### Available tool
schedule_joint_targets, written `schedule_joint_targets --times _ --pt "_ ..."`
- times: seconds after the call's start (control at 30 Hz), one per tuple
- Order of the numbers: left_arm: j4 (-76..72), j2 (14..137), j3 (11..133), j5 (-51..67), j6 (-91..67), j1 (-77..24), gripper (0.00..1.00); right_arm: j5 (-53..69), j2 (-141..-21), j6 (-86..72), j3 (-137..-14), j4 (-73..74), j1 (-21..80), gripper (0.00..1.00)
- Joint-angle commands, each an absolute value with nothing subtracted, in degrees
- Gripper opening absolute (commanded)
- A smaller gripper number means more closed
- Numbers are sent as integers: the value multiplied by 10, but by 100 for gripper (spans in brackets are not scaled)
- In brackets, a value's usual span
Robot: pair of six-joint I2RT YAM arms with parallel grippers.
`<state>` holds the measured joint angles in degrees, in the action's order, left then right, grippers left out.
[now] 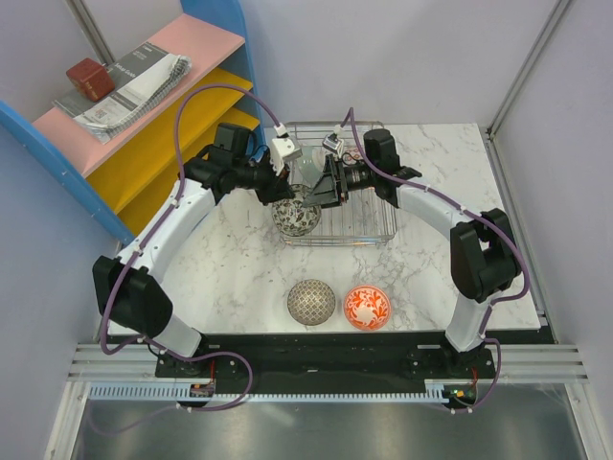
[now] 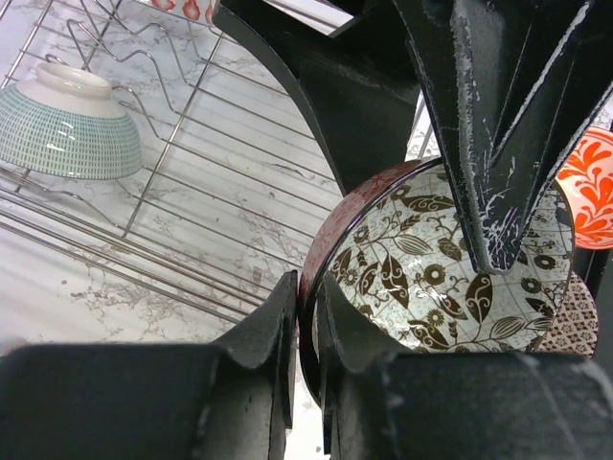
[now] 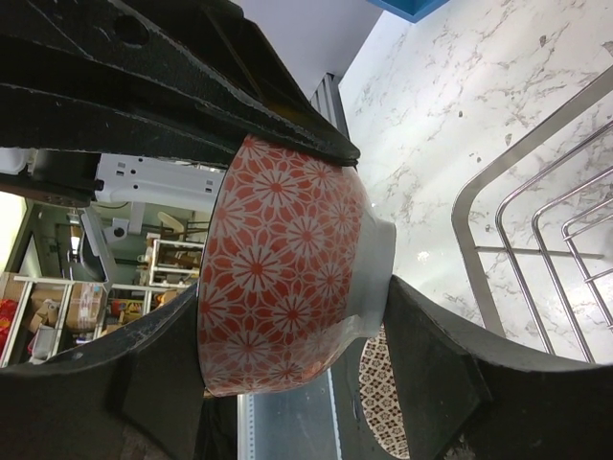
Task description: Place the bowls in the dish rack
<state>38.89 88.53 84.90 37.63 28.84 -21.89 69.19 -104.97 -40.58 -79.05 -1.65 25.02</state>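
Note:
A bowl (image 1: 296, 218) with a dark leaf pattern inside and red-orange flowers outside hangs tilted above the near left corner of the silver wire dish rack (image 1: 369, 225). My left gripper (image 1: 284, 195) is shut on its rim (image 2: 308, 287). My right gripper (image 1: 319, 195) straddles the same bowl (image 3: 287, 278), one finger at the mouth and one at the foot, touching both. A pale blue-green patterned bowl (image 2: 62, 125) stands on its edge in the rack (image 2: 192, 182). A beige-grey bowl (image 1: 311, 303) and a red-orange floral bowl (image 1: 367, 307) sit on the table's near side.
A blue-framed shelf (image 1: 153, 115) with pink and yellow boards stands at the back left, holding a cloth and a small red box. The marble table (image 1: 239, 268) ends at a black rail by the arm bases. White walls close in the back and right.

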Motion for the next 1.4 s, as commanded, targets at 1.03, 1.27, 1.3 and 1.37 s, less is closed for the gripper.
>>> schedule_joint_targets --times 1.03,1.27,1.3,1.37 --pt "361 883 837 367 281 -214 94 600 -1027 -345 -804 29 240 0" --pt "364 869 826 397 270 -184 98 560 -1027 -337 -816 52 220 0" --pt "365 863 825 402 270 -179 98 555 -1026 -337 -817 54 216 0" --pt "366 855 821 409 270 -168 98 542 -1025 -330 -820 65 213 0"
